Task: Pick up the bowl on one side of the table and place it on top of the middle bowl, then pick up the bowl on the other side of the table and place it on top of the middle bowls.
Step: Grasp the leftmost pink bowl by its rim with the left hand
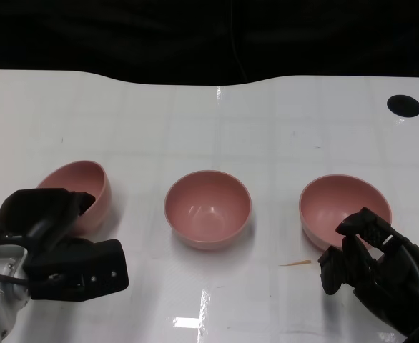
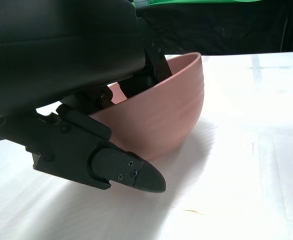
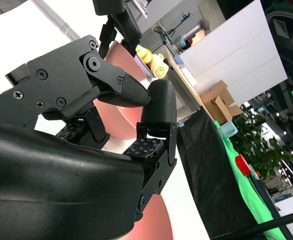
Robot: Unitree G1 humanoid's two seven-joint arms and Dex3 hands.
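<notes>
Three pink bowls sit in a row across the white table (image 1: 217,121). The middle bowl (image 1: 208,209) stands upright and alone, well apart from both of my hands.

Left side: the left bowl (image 1: 88,187) is tilted, its opening turned toward my left hand and its rim raised on the side nearest the middle of the table. The hand is at the bowl's near edge. In the left wrist view, fingers (image 2: 154,62) reach over the rim into the bowl while the thumb (image 2: 121,170) lies beneath the outer wall, its tip just beside the wall. The bowl's rounded underside still meets the table. I judge the hand to be closing on the rim of this bowl.

Right side: the right bowl (image 1: 344,207) stands upright. My right hand (image 1: 370,261) is at its near rim, fingers curled, overlapping the bowl's front edge in the head view. The right wrist view shows pink bowl surface just beyond the fingertips (image 3: 159,102), but whether the fingers hold the rim cannot be told.

A thin sliver of debris (image 1: 296,264) lies on the table between the middle and right bowls, nearer me.
</notes>
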